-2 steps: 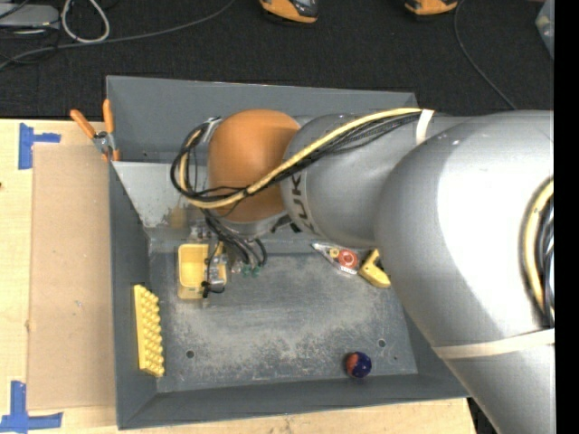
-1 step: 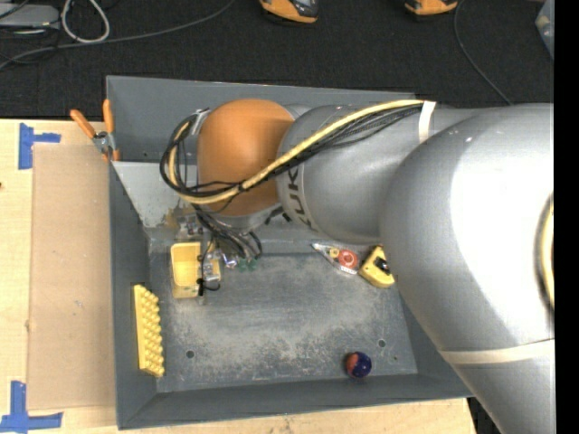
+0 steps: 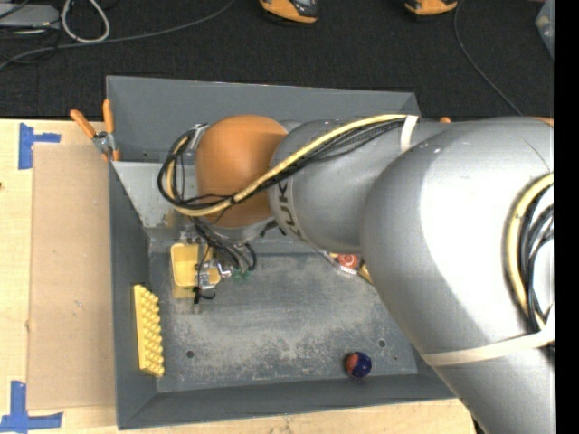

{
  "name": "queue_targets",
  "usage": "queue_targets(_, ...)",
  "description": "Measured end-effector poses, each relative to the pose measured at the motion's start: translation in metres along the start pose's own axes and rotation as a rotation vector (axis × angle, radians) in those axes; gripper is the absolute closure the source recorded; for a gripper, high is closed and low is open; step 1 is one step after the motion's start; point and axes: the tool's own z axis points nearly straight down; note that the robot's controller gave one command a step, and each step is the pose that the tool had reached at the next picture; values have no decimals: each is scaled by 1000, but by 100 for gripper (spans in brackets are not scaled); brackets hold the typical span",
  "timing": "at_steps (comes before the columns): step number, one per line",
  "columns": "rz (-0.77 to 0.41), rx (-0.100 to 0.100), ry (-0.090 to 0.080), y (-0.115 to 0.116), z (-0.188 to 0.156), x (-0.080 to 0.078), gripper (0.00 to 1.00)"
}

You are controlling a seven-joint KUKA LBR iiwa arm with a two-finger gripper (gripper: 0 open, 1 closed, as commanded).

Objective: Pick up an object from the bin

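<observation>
**A:** Where is the tool [image 3: 206, 278]?

**B:** It is low in the left part of the grey metal bin [image 3: 271, 328], under the arm's orange cover [image 3: 237, 165]. I cannot tell whether it is clenched or released, because the wrist and cables hide that.

**A:** What lies nearest it?

**B:** A small yellow block [image 3: 184, 265] sits right against the tool's left side in the view, near the foot of the bin's sloping wall. I cannot tell whether it is gripped or only touched.

**A:** How would it handle?

**B:** It looks like hard, smooth plastic in a boxy shape, so probably light and stiff. I judge the flat faces slippery but not fragile. Take it across two opposite flat sides, near the middle, so it doesn't twist out.

**A:** And further out?

**B:** A long yellow studded strip [image 3: 149, 328], brick-like with rows of bumps, lies flat along the left wall, apart from the block. It is thin and low, so harder to get hold of. An orange-and-white thing [image 3: 348, 262] peeks from beneath the arm, and I can't name it. Well apart, by the front wall, sits a small ball [image 3: 357, 364], blue and orange, glossy and likely to roll. The bin's floor is dull, scuffed metal.
</observation>
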Motion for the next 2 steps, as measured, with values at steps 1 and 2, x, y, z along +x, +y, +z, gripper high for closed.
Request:
queue_targets(1,93,-3,-14,3,5,-5,0)
queue_targets(2,33,-3,-9,1,5,-4,100)
